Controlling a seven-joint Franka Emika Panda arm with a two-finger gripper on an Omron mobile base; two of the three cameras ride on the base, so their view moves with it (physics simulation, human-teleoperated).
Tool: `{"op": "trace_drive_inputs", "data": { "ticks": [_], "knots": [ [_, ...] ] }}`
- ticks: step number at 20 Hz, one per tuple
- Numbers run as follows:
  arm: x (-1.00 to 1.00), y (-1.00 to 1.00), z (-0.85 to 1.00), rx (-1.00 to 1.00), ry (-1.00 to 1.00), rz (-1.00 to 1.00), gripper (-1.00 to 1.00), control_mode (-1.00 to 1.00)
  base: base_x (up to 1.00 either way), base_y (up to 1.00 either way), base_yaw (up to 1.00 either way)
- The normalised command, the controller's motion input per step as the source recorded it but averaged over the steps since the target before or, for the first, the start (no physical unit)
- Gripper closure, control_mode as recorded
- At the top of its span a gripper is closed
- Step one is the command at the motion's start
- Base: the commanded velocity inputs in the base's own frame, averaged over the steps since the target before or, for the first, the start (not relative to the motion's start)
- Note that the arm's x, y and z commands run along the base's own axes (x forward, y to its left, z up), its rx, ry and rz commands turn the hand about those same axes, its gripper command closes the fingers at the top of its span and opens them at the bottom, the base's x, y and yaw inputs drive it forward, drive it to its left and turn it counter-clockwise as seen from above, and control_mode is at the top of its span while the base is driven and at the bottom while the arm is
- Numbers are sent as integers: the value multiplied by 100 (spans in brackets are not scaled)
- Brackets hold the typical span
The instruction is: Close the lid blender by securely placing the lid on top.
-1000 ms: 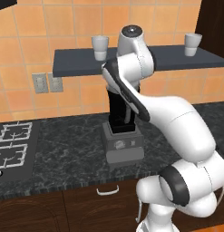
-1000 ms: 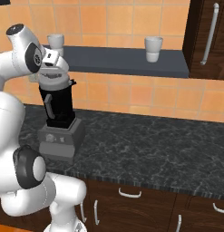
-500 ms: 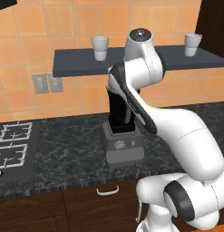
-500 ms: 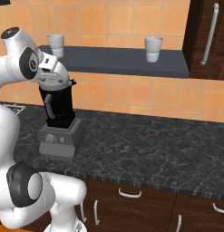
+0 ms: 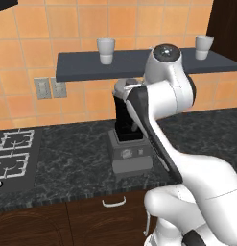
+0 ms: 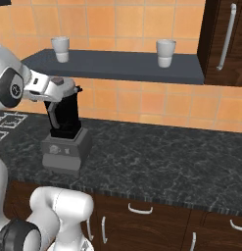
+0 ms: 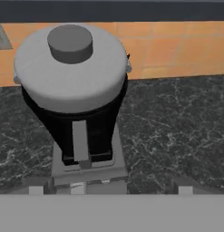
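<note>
Sitting on top of the blender [image 7: 84, 131], the lid [image 7: 70, 68] covers its black jar on the dark surface [image 7: 177, 131]. My hand [image 6: 61, 87] hovers in front of it, holding nothing; its fingers look spread.

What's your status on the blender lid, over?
Gripper open, holding nothing. Round light-grey lid sits on the tall black blender jar, looks level. Nothing in the way; two white cups up on the shelf.
</note>
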Motion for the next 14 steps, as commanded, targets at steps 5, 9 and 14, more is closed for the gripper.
{"op": "trace_drive_inputs", "data": {
  "ticks": [5,9,14],
  "knots": [
    [-9,-32,0,22,-7,4,-100,-100,0,0,0],
    [-15,-49,0,30,-10,5,-100,-100,0,0,0],
    [-5,-60,0,35,-6,2,-100,-100,0,0,0]
  ]
}}
